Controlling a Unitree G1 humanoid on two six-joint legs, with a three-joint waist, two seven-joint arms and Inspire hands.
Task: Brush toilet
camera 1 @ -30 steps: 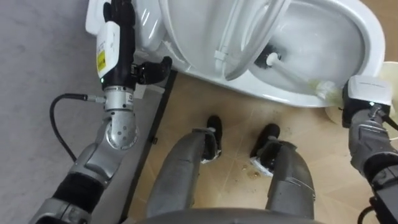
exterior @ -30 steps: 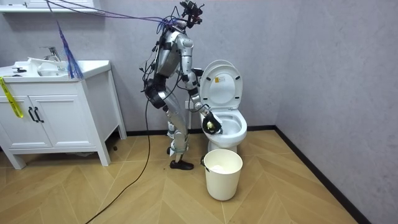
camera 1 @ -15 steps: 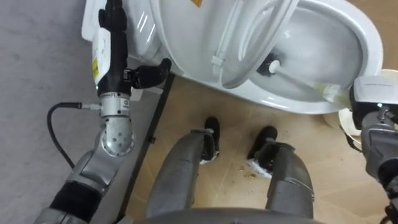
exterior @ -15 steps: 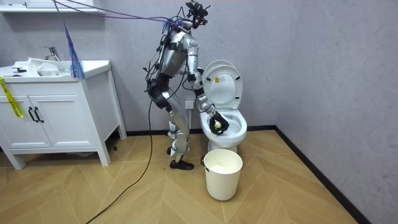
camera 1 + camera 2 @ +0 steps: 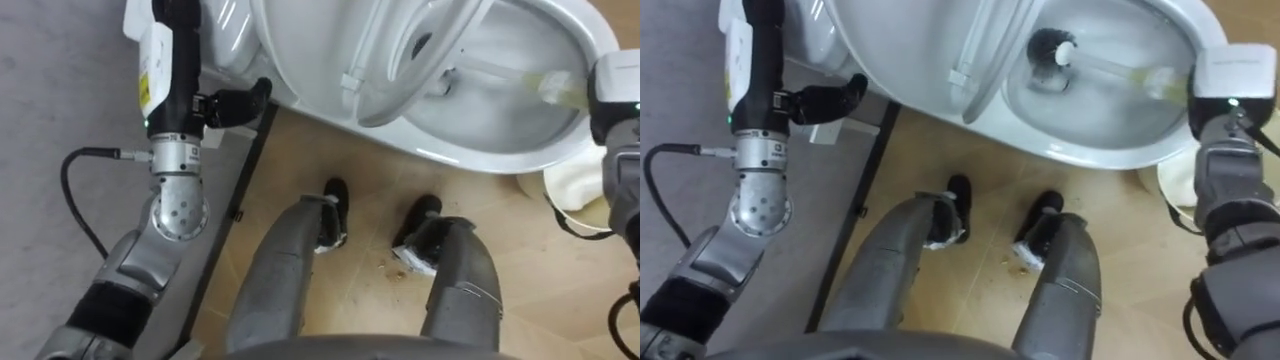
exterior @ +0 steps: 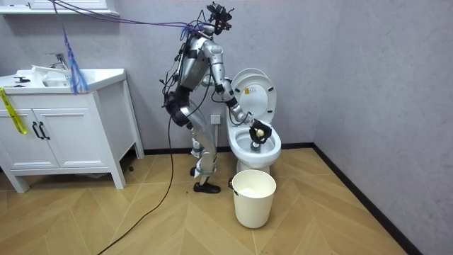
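Note:
The white toilet (image 5: 480, 160) stands in front of me with its seat (image 6: 253, 99) raised. My right hand (image 5: 1225, 85) is over the bowl's right rim, shut on the pale handle of the toilet brush (image 5: 1160, 80). The brush's dark head (image 5: 1050, 45) lies inside the bowl toward the back. In the room view that hand (image 6: 259, 132) hangs just above the bowl (image 6: 255, 152). My left hand (image 5: 170, 90) lies along the toilet's left side near the wall, open, fingers straight and thumb out.
A white bucket (image 6: 253, 197) stands on the wooden floor right of my feet, its rim showing at the edge (image 5: 575, 190). A white vanity cabinet (image 6: 64, 134) is at the room view's left. Grey walls close in behind and beside the toilet.
My right hand has risen and moved farther over the bowl, swinging the brush from the front rim toward the back. The left hand has stayed in place.

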